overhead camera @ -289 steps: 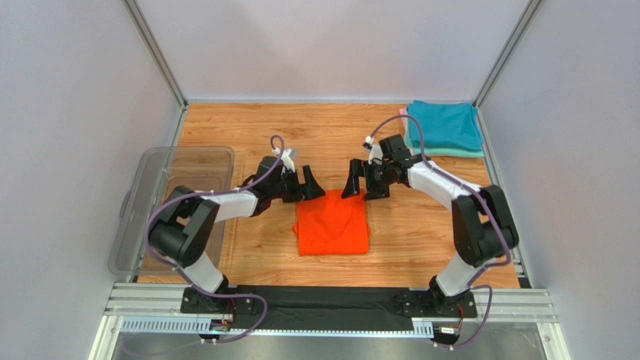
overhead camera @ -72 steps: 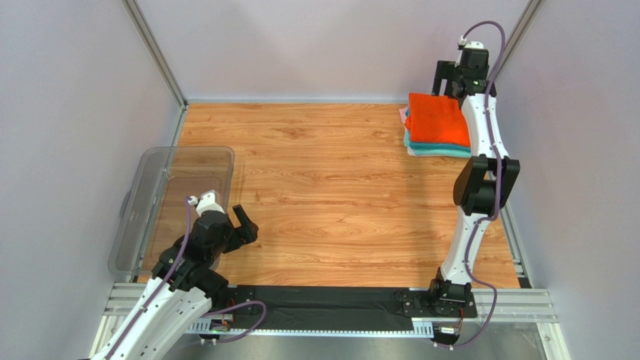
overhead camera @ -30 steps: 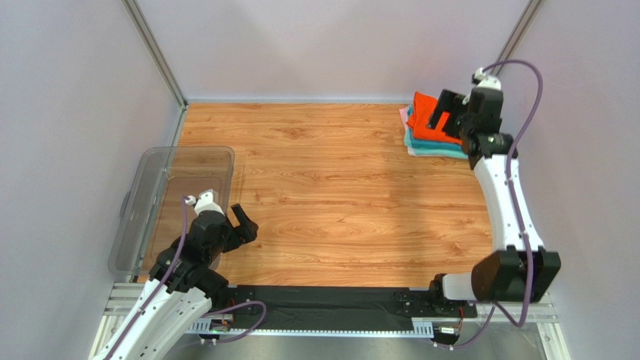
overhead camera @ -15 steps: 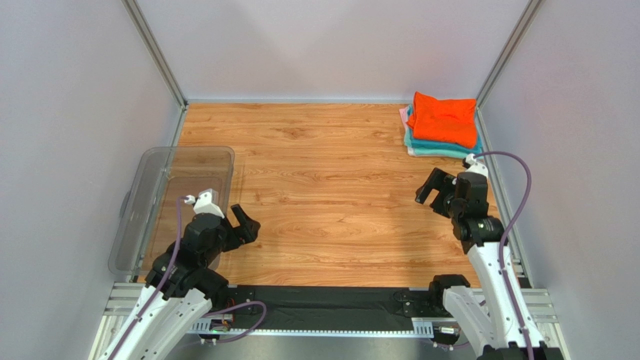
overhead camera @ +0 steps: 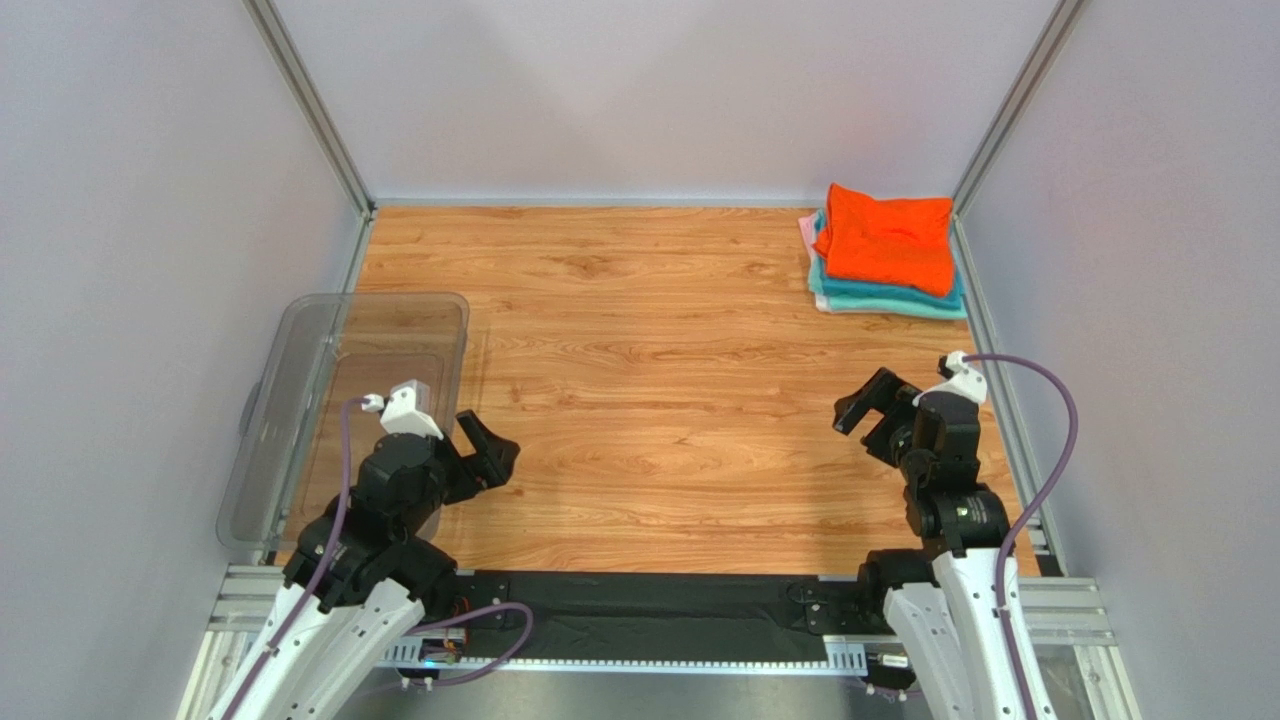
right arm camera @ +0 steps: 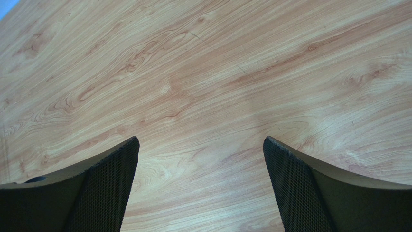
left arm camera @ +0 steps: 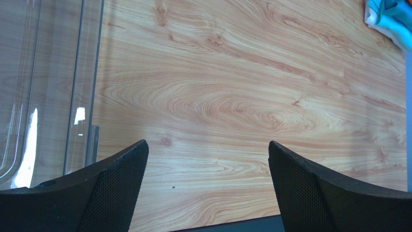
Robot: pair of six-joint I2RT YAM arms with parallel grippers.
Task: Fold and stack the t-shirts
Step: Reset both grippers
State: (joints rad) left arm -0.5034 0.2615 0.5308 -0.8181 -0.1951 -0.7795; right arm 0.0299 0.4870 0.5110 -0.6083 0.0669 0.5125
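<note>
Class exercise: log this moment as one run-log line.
left gripper: open, empty | right gripper: open, empty | orange t-shirt: folded, atop teal t-shirt | location: far-right corner of table

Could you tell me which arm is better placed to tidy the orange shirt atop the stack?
Probably the right: the right end effector, open, sits nearer the orange shirt, while the left end effector, also open, is across the table.
</note>
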